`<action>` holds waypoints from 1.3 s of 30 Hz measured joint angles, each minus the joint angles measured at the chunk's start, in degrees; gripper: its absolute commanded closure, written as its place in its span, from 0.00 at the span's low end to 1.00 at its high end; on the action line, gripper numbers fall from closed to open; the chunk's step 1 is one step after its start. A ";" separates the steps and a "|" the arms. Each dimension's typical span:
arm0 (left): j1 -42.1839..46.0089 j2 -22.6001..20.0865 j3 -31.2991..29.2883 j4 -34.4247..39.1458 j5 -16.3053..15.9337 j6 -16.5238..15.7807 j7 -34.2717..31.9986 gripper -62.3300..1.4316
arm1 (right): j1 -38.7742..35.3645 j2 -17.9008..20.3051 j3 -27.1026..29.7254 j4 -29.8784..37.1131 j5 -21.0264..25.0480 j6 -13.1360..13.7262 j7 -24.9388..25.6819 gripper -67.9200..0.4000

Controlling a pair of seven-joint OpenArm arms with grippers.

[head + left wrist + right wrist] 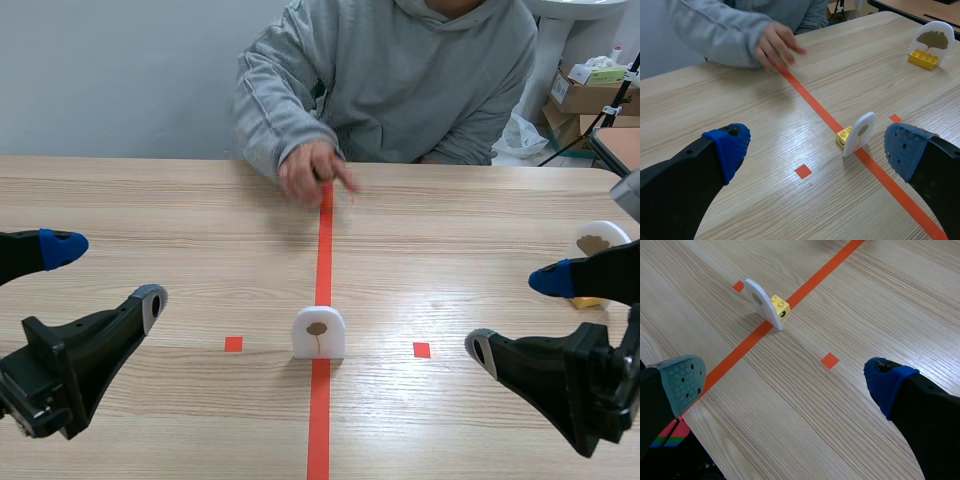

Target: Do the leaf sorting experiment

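Take the wooden bench [480, 200] as the reference surface, split down the middle by an orange-red tape line [324, 260] running away from the robot. Note the person [400, 70] seated at the far edge, with one hand [312, 172] held over the far end of that line. Read the left end effector [105, 275] as released, spread wide and holding nothing. Read the right end effector [515, 315] the same way, released and empty. Locate the centre leaf card [319, 332] upright on the tape line, well apart from both end effectors and roughly midway between them. Treat neither arm as clearly nearer. Observe the broad face turned toward the robot, the width lying across the tape line and a thin edge presented toward each arm. Expect to need a closing axis along the tape line, front face to back, and so probably a wrist turn. Find the second leaf card [598, 240] near the right edge of the bench, just beyond the right end effector and far from the left; judge it the right arm's item. Check the yellow brick base [844, 135] behind the centre leaf card, and the yellow brick [922, 59] under the other. Use the small tape squares [233, 344] as flank marks either side of the centre leaf card.
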 measured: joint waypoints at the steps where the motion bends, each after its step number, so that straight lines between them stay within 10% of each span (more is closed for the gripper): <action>1: 0.00 0.00 0.00 0.00 0.00 0.00 0.00 0.08 | 0.00 0.00 0.00 0.00 0.00 0.00 0.00 0.00; 39: 0.00 0.00 0.00 0.00 0.00 0.00 0.00 0.08 | 0.00 0.00 0.00 0.00 1.05 0.00 0.00 0.00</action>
